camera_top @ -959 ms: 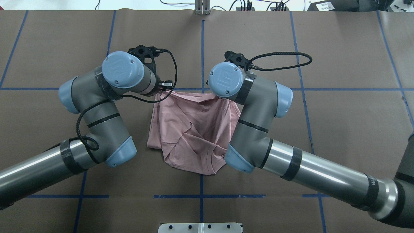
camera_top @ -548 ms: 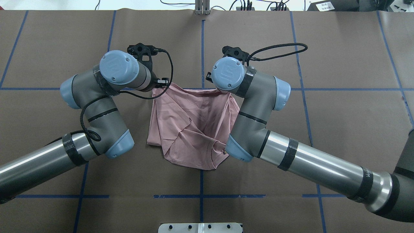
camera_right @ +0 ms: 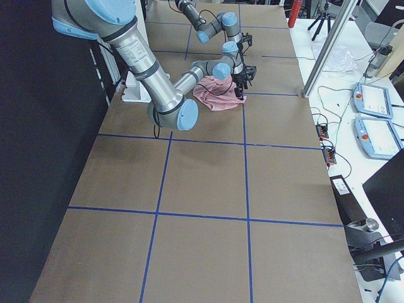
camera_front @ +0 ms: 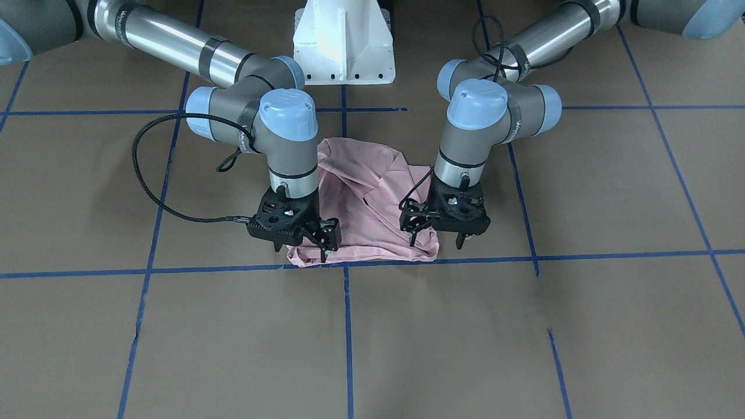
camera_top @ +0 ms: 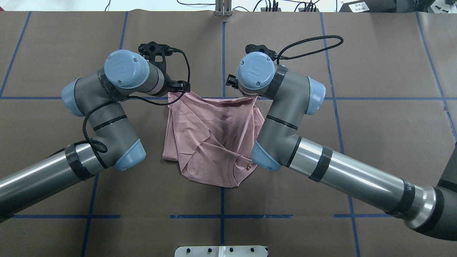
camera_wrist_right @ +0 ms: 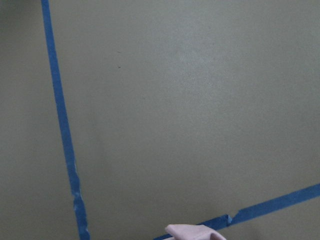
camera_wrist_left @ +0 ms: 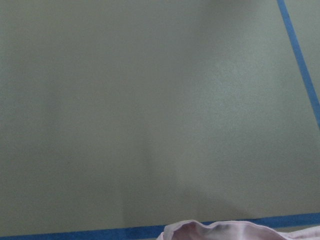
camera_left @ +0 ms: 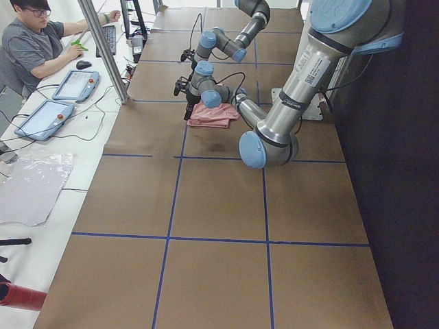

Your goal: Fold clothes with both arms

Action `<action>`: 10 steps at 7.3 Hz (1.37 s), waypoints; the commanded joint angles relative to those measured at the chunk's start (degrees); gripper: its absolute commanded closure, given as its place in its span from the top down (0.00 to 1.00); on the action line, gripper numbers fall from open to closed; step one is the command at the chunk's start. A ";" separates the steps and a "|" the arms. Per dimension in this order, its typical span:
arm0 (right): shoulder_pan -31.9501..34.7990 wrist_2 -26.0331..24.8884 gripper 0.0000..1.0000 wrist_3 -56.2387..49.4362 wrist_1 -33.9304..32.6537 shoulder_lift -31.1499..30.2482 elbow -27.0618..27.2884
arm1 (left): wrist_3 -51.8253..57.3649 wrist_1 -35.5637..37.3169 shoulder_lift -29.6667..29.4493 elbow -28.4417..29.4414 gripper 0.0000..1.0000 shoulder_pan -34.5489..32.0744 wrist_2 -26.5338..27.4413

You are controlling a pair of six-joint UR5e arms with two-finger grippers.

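Observation:
The pale pink T-shirt (camera_top: 214,135) lies crumpled on the brown table (camera_top: 375,142), its neck toward the robot. Its far edge runs taut along a blue tape line (camera_top: 357,98) between both grippers. My left gripper (camera_top: 177,87) is open above the far left corner; in the front-facing view it (camera_front: 435,235) stands on the right. My right gripper (camera_top: 235,85) is open above the far right corner; in the front-facing view it (camera_front: 321,240) stands on the left. A pink cloth rim shows at the bottom of the left wrist view (camera_wrist_left: 220,231) and the right wrist view (camera_wrist_right: 192,232).
Blue tape lines grid the brown table. The white pedestal base (camera_front: 343,41) stands at the robot's side. A person (camera_left: 41,48) sits at a side desk with tablets (camera_left: 75,83). Cables and a metal post (camera_top: 223,9) sit at the far edge.
Both grippers have moved away from the robot, toward the far side, pulling the shirt's far edge with them and drawing it straighter. The near part of the shirt slid slightly.

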 commanded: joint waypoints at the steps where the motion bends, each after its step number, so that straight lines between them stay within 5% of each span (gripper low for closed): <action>1: 1.61 3.55 1.00 -3.24 -0.82 -1.26 3.00 | 1.83 0.59 4.91 -7.05 1.00 -1.66 -3.22; 3: 5.11 6.54 1.00 -14.19 -7.29 -9.57 14.63 | 10.86 2.25 11.33 -13.74 1.00 -5.34 -3.49; 4: 8.44 10.65 1.00 -21.82 -10.98 -17.01 24.02 | 17.25 2.26 16.50 -17.25 1.00 -8.93 -6.89; 6: 18.09 20.13 1.00 -37.37 -11.03 -32.05 33.75 | 39.08 2.08 27.41 -21.33 1.00 -22.07 -14.62; 8: 30.39 27.54 1.00 -55.38 -10.85 -42.78 34.31 | 59.41 2.43 33.22 -19.93 1.00 -36.05 -19.46; 10: 38.24 28.44 1.00 -61.62 -10.49 -51.34 32.74 | 60.65 1.55 40.69 -18.79 1.00 -41.56 -23.27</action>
